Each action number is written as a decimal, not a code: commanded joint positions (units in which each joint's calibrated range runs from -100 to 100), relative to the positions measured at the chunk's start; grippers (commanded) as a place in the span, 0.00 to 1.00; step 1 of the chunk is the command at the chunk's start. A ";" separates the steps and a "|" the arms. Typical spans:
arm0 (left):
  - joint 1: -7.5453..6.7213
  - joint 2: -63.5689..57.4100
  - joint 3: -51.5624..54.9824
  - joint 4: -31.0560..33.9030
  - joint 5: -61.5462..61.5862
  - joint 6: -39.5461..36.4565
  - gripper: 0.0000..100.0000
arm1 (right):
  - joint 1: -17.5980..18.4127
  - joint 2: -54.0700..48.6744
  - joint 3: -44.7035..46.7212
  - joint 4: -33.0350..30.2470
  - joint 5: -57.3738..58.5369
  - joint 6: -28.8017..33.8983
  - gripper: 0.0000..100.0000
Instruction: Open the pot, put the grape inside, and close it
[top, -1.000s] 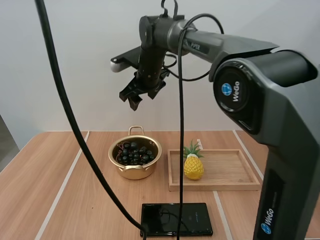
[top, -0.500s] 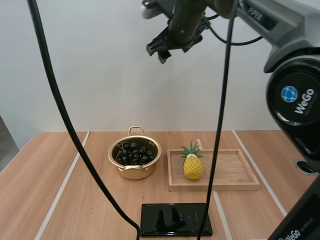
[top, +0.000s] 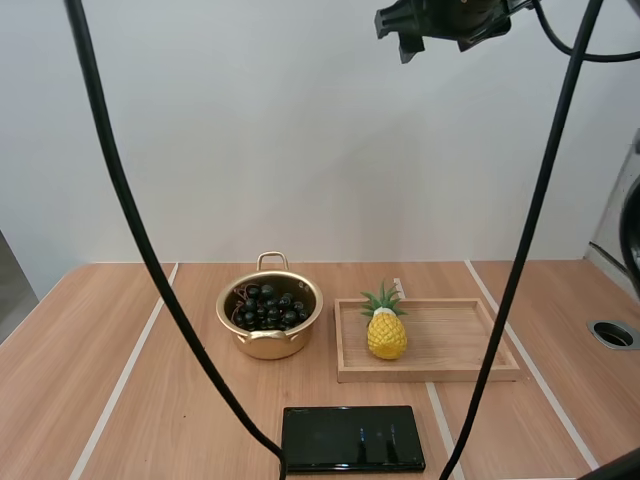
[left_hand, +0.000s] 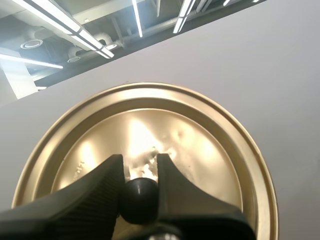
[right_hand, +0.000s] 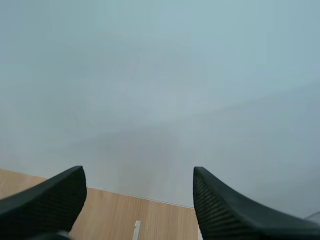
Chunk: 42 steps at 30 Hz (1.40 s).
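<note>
Risen higher, right hand (top: 398, 38) gapes far above pot (top: 270, 318); left hand (left_hand: 140, 168) pinches lid (left_hand: 195, 145).

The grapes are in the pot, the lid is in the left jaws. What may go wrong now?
1. The jaws of the left gripper pinch only the small black knob of the lid, which may tilt or slip.
2. The grapes fill much of the pot; one near the rim may stop the lid seating.
3. The wooden tray lies close beside the pot; an off-centre lid could catch it.
</note>
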 joint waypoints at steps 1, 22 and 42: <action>0.06 0.29 2.19 -0.87 -0.75 -1.14 0.00 | -1.44 -2.89 -0.55 0.62 -0.65 0.72 1.00; 0.06 0.43 31.67 -7.50 -3.25 -2.15 0.00 | -2.08 -14.32 -0.55 -4.25 6.62 6.41 0.00; 0.06 2.25 63.53 -10.28 -26.50 -0.30 0.00 | -2.08 -17.81 -0.55 -3.85 7.67 6.41 0.00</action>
